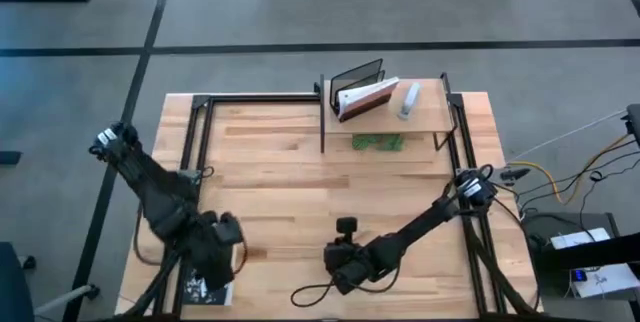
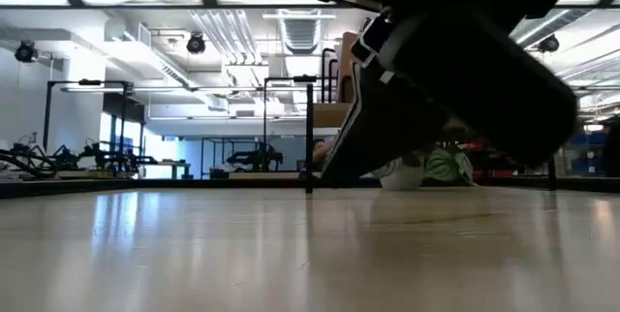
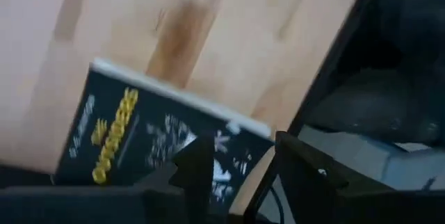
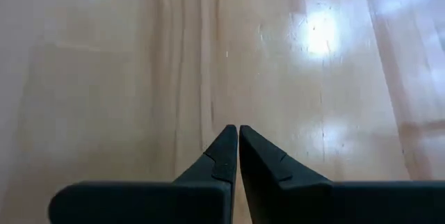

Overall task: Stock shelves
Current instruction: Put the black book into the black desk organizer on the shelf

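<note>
Both arms hang low; left gripper [image 3: 236, 165] over black book [image 3: 139, 140].

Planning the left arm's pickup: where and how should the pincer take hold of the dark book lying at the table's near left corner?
Grip the dark book by its edge, coming from above the table. It lies flat, so only there could a finger likely slip underneath. The left pincer hovers open there.

A book [image 1: 207, 287] lies at the table's [image 1: 270, 172] near left corner, the shelf [image 1: 432, 112] at its far right.
</note>
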Available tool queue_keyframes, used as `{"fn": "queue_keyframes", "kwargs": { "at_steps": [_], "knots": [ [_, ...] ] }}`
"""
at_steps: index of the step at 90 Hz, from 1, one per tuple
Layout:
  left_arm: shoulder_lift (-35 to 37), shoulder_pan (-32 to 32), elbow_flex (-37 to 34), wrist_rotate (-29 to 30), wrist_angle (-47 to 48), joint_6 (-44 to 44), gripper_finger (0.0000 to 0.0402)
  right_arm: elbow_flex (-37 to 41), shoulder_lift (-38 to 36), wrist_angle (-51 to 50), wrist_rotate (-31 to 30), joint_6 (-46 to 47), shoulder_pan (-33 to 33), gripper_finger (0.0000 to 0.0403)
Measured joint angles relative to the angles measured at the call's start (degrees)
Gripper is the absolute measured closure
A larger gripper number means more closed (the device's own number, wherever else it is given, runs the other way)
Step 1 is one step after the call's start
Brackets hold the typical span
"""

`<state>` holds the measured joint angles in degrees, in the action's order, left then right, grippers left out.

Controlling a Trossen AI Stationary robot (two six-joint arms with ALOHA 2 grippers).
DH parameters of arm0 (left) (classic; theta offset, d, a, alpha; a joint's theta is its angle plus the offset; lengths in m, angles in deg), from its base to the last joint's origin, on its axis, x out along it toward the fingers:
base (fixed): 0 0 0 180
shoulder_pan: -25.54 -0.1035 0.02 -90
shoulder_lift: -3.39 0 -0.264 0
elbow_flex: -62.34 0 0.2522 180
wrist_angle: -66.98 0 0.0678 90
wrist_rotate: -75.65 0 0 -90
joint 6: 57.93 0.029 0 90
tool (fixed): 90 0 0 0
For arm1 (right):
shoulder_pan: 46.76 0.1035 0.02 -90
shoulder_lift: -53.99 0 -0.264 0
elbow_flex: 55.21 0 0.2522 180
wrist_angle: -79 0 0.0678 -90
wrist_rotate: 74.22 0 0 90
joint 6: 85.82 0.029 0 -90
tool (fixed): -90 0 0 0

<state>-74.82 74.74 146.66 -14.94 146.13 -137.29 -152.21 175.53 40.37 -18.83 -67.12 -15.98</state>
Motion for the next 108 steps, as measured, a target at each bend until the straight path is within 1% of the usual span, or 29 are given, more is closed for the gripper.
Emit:
{"fn": "queue_keyframes", "kwargs": {
  "at_steps": [6,13,23,30,36,41,46,61,75,85,95,108],
  "knots": [
    [-0.73,2.03,-2.24,0.05,-1.84,-4.73,0.0247,0.00,0.00,0.84,0.02,0.02,-0.55,0.0403],
    [-1.51,3.45,-5.00,-0.13,-5.41,-8.10,0.0238,0.00,0.00,1.83,0.34,-1.03,-1.27,0.0403],
    [-2.87,3.77,-8.69,-0.16,-11.12,-11.75,0.0226,0.00,-0.04,2.03,4.13,-4.10,-2.22,0.0403],
    [-3.65,3.77,-10.96,-1.76,-13.54,-14.18,0.0218,0.00,-0.04,2.49,7.19,-4.39,-2.70,0.0403],
    [-4.62,3.77,-12.42,-4.84,-14.23,-15.87,0.0209,-0.01,-0.04,3.41,8.28,-4.54,-2.98,0.0403],
    [-5.28,3.78,-13.75,-8.06,-14.00,-16.42,0.0202,-0.04,-0.04,3.38,8.54,-4.76,-3.09,0.0403],
    [-6.01,3.91,-14.83,-9.98,-13.90,-16.54,0.0194,-0.04,-0.04,3.34,8.66,-4.79,-3.08,0.0403],
    [-7.09,3.91,-17.88,-10.46,-15.85,-14.59,0.0170,-0.04,-0.07,3.33,9.13,-4.79,-2.92,0.0403],
    [-7.13,3.78,-20.76,-9.15,-16.48,-14.26,0.0157,-0.04,-0.07,3.35,8.93,-4.75,-2.08,0.0403],
    [-7.13,2.44,-22.62,-8.22,-16.59,-13.08,0.0154,-0.04,-0.16,3.33,5.48,-3.84,-1.19,0.0403],
    [-7.10,0.81,-24.21,-4.43,-17.76,-9.75,0.0156,-0.04,-0.51,3.21,3.31,-3.72,-0.66,0.0403],
    [-6.78,-2.08,-26.09,0.40,-22.65,-5.00,0.0165,-0.04,-1.91,3.03,3.07,-2.29,-0.54,0.0403]
  ]
}}
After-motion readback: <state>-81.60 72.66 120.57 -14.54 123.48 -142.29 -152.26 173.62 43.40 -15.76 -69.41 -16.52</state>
